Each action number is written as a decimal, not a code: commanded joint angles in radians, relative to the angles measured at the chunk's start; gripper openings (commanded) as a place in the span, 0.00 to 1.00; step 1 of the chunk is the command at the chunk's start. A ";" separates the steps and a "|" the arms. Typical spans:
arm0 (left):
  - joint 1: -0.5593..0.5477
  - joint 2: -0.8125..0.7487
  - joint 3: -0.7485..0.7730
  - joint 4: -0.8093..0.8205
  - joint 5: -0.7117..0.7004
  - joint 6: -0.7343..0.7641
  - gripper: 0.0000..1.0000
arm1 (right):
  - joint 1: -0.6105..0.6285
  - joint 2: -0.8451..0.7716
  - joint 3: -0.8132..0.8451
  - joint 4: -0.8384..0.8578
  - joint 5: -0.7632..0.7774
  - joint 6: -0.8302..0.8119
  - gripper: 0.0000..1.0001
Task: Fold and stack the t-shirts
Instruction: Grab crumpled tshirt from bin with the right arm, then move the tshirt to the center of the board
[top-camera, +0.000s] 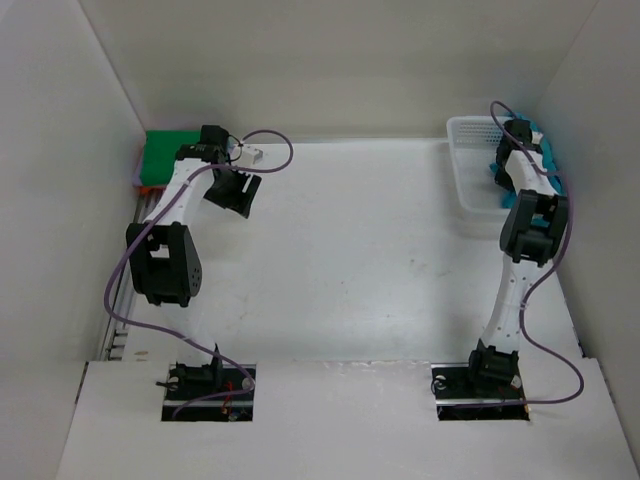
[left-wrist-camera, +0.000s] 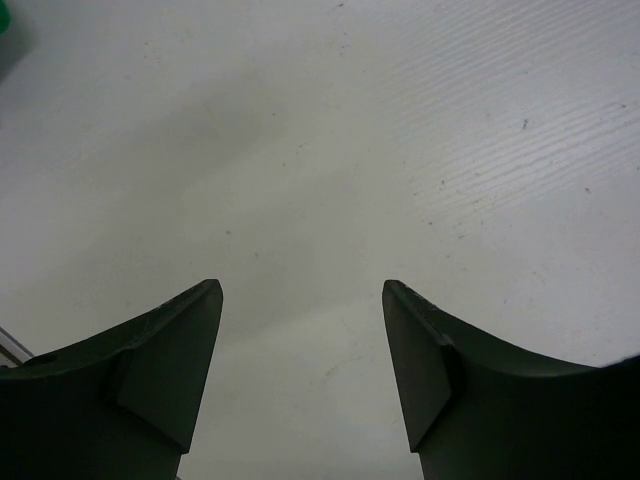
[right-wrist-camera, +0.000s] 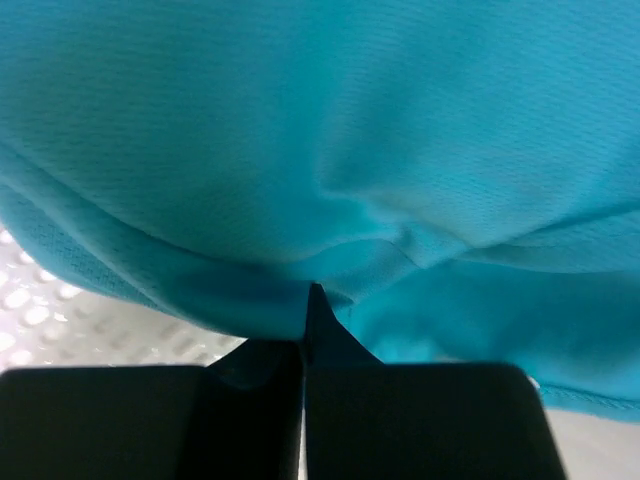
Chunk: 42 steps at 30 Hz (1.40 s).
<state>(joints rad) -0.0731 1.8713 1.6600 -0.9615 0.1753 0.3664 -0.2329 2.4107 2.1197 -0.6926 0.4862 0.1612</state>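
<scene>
A folded green t-shirt (top-camera: 168, 158) lies at the far left corner, with an orange edge (top-camera: 139, 172) showing beside it. A sliver of the green t-shirt (left-wrist-camera: 4, 30) shows in the left wrist view. My left gripper (top-camera: 238, 196) hangs just right of it, open and empty (left-wrist-camera: 302, 290) over bare table. My right gripper (top-camera: 517, 137) reaches into the white mesh basket (top-camera: 465, 185) and is shut (right-wrist-camera: 308, 290) on a fold of the teal blue t-shirt (right-wrist-camera: 320, 130), which also shows in the top view (top-camera: 546, 157). The lavender t-shirt shows only as an edge beside the green one.
White walls close in the table on the left, back and right. The basket stands at the far right against the wall; its mesh (right-wrist-camera: 60, 320) shows under the teal cloth. Purple cables loop off both arms.
</scene>
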 joint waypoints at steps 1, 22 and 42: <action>-0.003 -0.001 0.066 -0.010 -0.020 0.012 0.64 | -0.007 -0.154 -0.013 0.044 0.009 0.003 0.00; 0.150 -0.101 0.067 0.067 0.087 -0.099 0.62 | 0.807 -0.949 0.048 0.452 0.028 -0.212 0.00; 0.094 -0.181 -0.118 0.050 0.069 -0.005 0.63 | 0.566 -0.844 -0.731 0.269 -0.330 0.308 0.58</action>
<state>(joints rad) 0.0654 1.7672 1.6066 -0.9020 0.2272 0.3077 0.3222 1.6859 1.3941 -0.4110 0.1909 0.4423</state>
